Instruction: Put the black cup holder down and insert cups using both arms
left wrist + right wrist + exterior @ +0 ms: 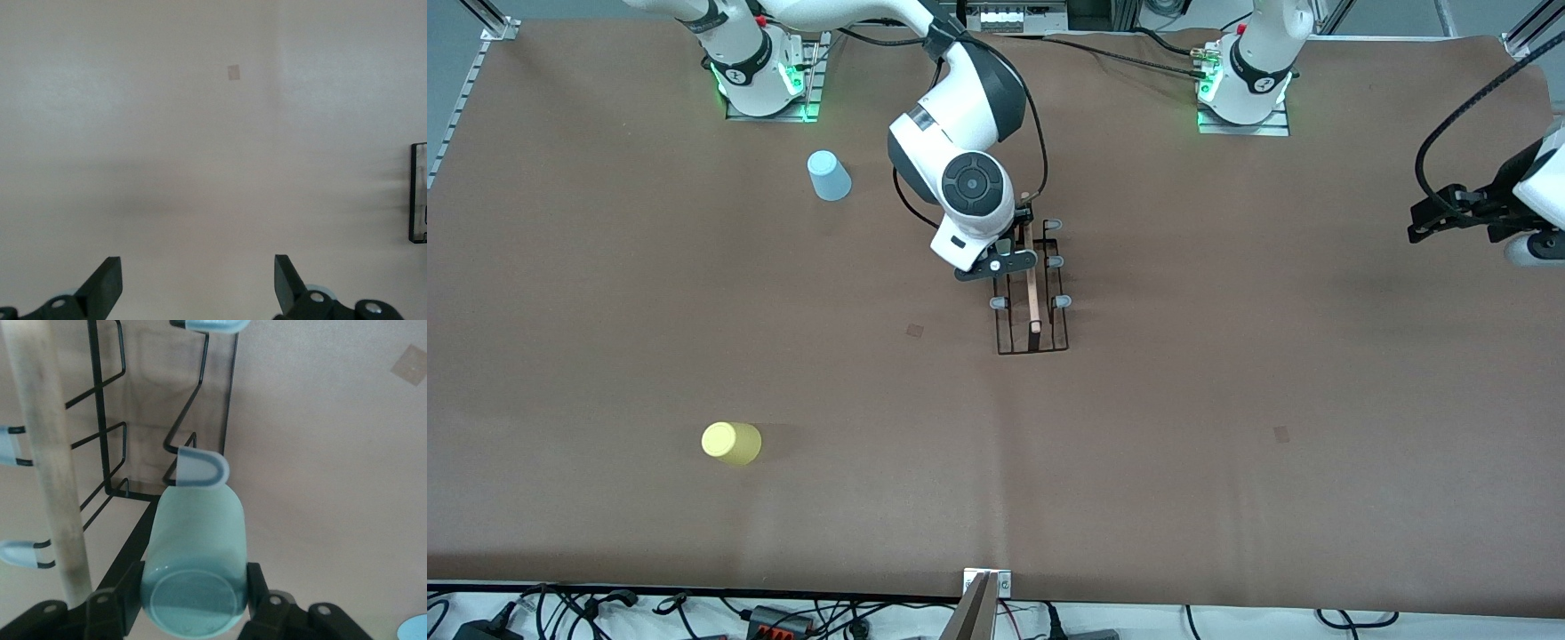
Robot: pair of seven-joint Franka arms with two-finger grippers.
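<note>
Cups were in three places at this moment. The right end effector point(193, 603) was pinching the pale green cup point(193, 553) by its sides, its two fingers point(257, 587) pressed on the cup's wall near the closed bottom. It was over the black cup holder point(1032, 293), at the end of the holder toward the robots' bases. The cup's mouth pointed to a blue-tipped prong point(202, 468), and the prong's tip showed at the cup's rim; I cannot tell if the tip was already inside the cup. The wooden rod handle point(48, 453) ran just beside the right end effector, along the middle of the holder.

The holder stood on the brown surface point(1227, 373) near its middle. The light blue cup point(829, 175) stood upside down on the surface, toward the right arm's base from the right end effector. The yellow cup point(732, 443) was well apart from this end effector, much nearer to the front camera.

The left end effector point(197, 283) was spread wide and held nothing. It waited over the bare surface at the left arm's end, well apart from the holder, with only one side of the holder in its wrist view.
</note>
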